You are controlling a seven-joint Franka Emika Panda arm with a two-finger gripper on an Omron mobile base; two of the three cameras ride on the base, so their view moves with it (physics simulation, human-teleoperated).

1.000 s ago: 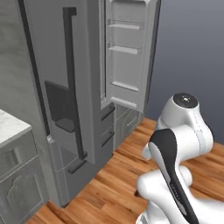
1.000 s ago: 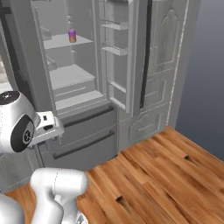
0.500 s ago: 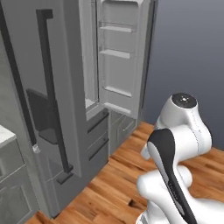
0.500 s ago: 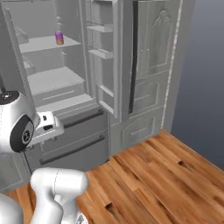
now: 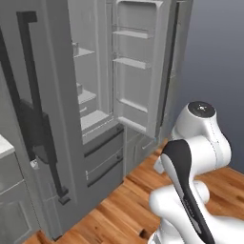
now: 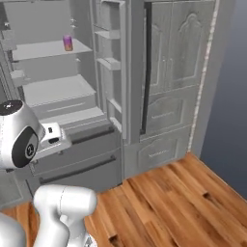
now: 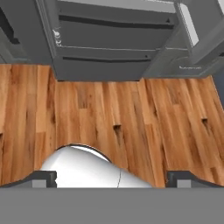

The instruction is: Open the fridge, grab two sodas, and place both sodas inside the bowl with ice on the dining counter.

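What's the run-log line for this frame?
phase: at fridge | doors: open | soda: on upper shelf, untouched | gripper: open, empty, facing floor

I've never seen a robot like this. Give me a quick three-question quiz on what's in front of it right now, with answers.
1. True or false: the tall grey fridge stands shut.
2. The small purple-to-orange soda can sits: A) on the wooden floor B) on an upper fridge shelf C) in a lower drawer.
3. Fill in: the gripper is ____ and points down at the floor.

Key: 1 false, both doors hang open; 2 B; 3 open, holding nothing.
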